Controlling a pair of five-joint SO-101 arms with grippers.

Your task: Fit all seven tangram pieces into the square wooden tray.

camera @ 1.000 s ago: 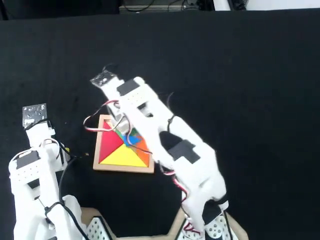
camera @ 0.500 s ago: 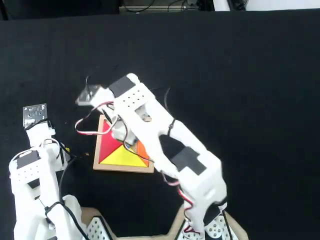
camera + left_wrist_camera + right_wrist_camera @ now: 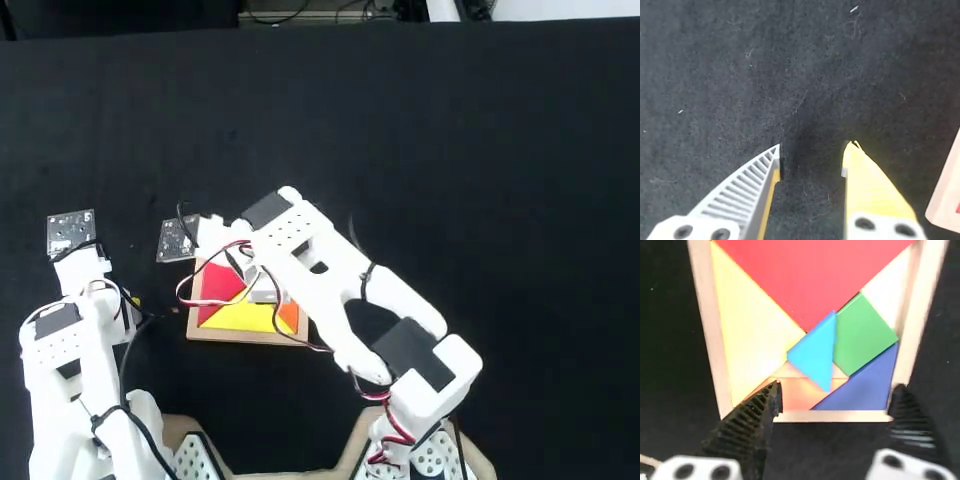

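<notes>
Right, over on the left, the white left arm [image 3: 68,345] stands beside the table's black cloth [image 3: 480,140], and the left gripper [image 3: 815,149] hangs over bare cloth, its grey and yellow fingers parted with nothing between them. A corner of the square wooden tray [image 3: 944,197] sits just beside its yellow finger. Moving to the middle, the tray [image 3: 246,337] lies near the front edge, the large red triangle [image 3: 221,284] and large yellow triangle [image 3: 240,318] side by side in it, an orange piece [image 3: 290,317] at its right. The white right arm [image 3: 335,290] leans in over the tray, and the right gripper [image 3: 836,395] is spread wide and empty above the tray's rim [image 3: 703,315]. Beneath it lie a green square [image 3: 863,335], a dark blue triangle [image 3: 862,389] and a small light blue triangle [image 3: 815,352] that seems to ride crooked over its neighbours, though that's hard to call.
</notes>
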